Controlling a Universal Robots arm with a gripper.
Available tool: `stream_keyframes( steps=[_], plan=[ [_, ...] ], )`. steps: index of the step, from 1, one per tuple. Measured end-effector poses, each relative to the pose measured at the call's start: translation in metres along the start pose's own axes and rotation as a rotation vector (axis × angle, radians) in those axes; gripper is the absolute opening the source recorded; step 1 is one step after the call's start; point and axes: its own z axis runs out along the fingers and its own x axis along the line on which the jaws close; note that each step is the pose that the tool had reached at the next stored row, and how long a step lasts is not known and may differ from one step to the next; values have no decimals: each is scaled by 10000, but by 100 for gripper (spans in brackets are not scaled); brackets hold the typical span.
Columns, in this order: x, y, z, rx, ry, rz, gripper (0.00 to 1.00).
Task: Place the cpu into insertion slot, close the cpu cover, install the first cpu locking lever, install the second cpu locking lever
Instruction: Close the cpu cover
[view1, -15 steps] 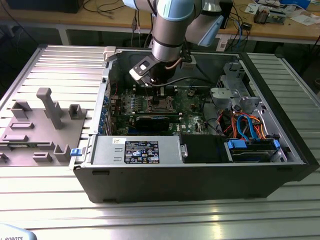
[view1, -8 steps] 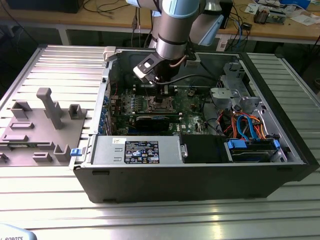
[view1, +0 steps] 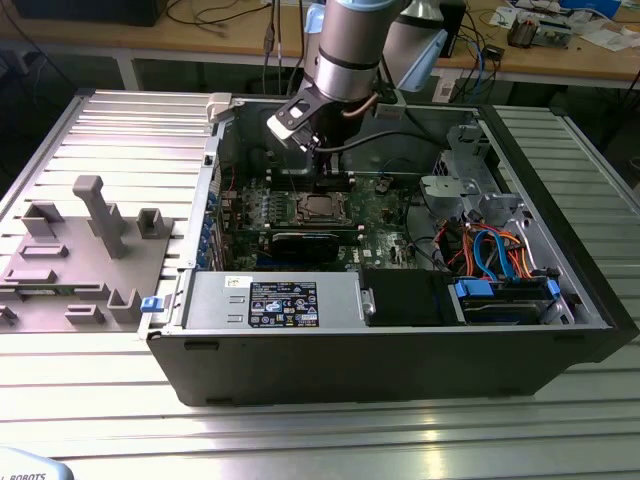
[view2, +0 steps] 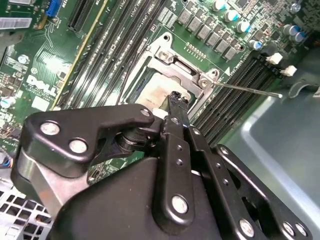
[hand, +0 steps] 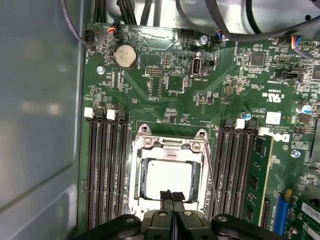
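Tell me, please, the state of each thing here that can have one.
Thin silvery metal cpu cover: lowered flat.
Silver-grey square cpu: seated beneath it, showing through its window.
Thin metal lever rod: sticking out sideways, apparently unlatched.
Black gripper: shut, tips above the cover's edge.
Black computer case: side open.

Dull silver-grey metal, matt, smooth: cpu top. Brighter silvery metal, faint sheen: cpu cover. Thin bare steel wire, shiny: locking lever. Green lacquered board, slight gloss: motherboard. Black plastic: memory slots. Black satin finish, bright metal screw heads: gripper. Dark grey matt sheet metal: computer case. Pale ribbed metal, brushed look: table. Grey matt plastic: fixture block.
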Motion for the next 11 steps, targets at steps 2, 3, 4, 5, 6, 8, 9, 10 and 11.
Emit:
stream_keyframes(
  steps=[2, 3, 4, 5, 6, 8, 9, 10, 11],
  plan=[
    [0, 0, 0, -2, 3, 0, 11],
    [0, 0, -2, 0, 1, 0, 11],
    [0, 0, -2, -1, 1, 0, 11],
    [0, 0, -2, 0, 2, 0, 11],
    [0, 0, -3, 0, 1, 0, 11],
    [0, 0, -4, 0, 1, 0, 11],
    [0, 0, -4, 0, 0, 0, 11],
    [0, 0, -4, 0, 1, 0, 11],
    [0, 0, -5, 0, 1, 1, 11]
  ],
)
